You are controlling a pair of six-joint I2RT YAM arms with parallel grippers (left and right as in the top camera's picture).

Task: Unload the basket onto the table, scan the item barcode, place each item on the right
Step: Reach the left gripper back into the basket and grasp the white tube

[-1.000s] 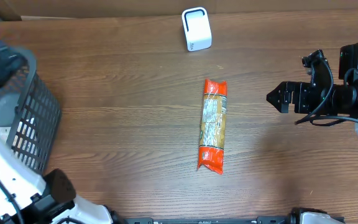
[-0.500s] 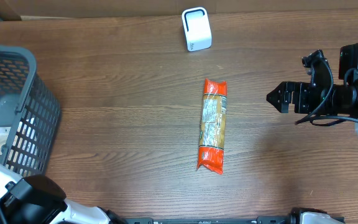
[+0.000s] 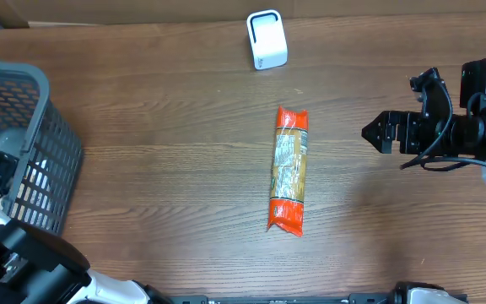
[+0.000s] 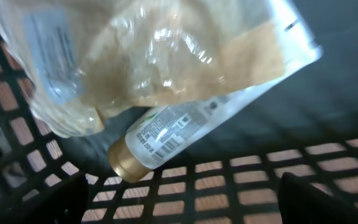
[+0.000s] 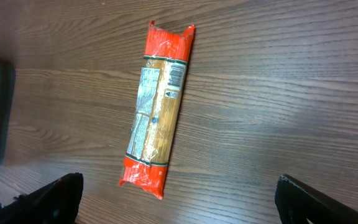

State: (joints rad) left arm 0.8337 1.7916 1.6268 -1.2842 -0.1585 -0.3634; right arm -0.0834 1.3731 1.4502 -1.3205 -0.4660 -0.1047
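Note:
A long pasta packet (image 3: 290,169) with orange ends lies on the table's middle, lengthwise, its barcode (image 5: 174,78) face up. The white scanner (image 3: 267,39) stands at the back edge. My right gripper (image 3: 376,133) hovers open to the right of the packet, apart from it; in the right wrist view it (image 5: 178,186) holds nothing. My left gripper (image 4: 183,186) is open down inside the basket (image 3: 57,110), just short of a gold-capped tube (image 4: 166,134) with a barcode. Above the tube lies a clear bag (image 4: 148,56) of tan contents. It grips neither.
The dark mesh basket stands at the table's left edge, and its grid side wall shows by my left fingers. The left arm (image 3: 7,245) rises from the front left corner. A cardboard wall runs along the back.
The left arm has swung from the basket's far corner toward the front and dipped inside the basket. The packet, scanner and right arm have not moved.

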